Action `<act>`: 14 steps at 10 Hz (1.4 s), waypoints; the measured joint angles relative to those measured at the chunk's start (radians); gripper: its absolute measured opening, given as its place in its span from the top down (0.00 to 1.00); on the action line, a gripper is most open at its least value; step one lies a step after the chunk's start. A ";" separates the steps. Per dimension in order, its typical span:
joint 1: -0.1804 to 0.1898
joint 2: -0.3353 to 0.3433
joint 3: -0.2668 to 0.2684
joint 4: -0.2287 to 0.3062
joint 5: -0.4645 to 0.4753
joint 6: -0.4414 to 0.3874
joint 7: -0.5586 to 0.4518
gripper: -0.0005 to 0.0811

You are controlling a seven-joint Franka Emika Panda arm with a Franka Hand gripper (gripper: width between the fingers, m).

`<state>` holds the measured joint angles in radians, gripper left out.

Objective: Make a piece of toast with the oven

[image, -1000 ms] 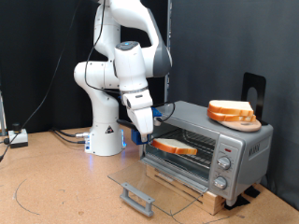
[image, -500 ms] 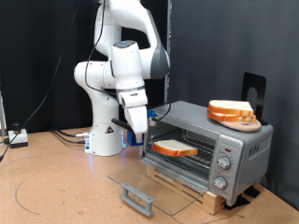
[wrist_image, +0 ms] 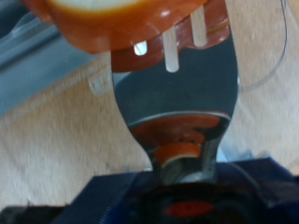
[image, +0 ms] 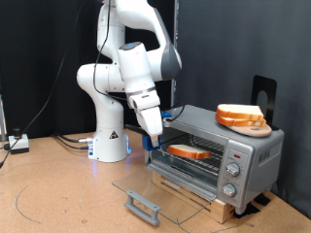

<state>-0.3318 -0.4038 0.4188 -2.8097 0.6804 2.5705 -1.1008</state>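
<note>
Gripper angled down, beside oven opening

My piece of toast, flat and golden-crusted, lies inside the oven, a silver-grey box with two knobs, its glass door folded down open.

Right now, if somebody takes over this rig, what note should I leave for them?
Hand: at the oven's open mouth. A spatula reaches out from it; the grip itself is hidden.
Toast: inside the oven, lying on the spatula's tip.
Door: folded down flat.
Spare slices: stacked on the oven's top.
Done: door opened, toast carried into the oven.
Left: toast is not yet off the spatula, and the door is not yet shut.
</note>
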 joint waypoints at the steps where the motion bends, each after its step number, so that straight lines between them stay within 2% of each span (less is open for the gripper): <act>1: 0.024 -0.001 0.002 0.000 0.022 -0.004 -0.003 0.43; 3: 0.050 -0.005 0.014 -0.004 0.033 -0.012 0.004 0.43; 6: 0.058 -0.005 0.041 -0.005 0.035 -0.035 0.038 0.43; 8: 0.072 -0.009 0.045 -0.005 0.058 -0.065 0.047 0.43; 10: 0.070 -0.014 0.048 -0.005 0.050 -0.075 0.065 0.43; 11: 0.055 -0.015 0.051 -0.005 0.019 -0.075 0.086 0.43; 14: -0.055 -0.013 0.053 0.001 -0.137 -0.079 0.155 0.43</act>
<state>-0.3867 -0.4168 0.4714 -2.8091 0.5433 2.4910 -0.9455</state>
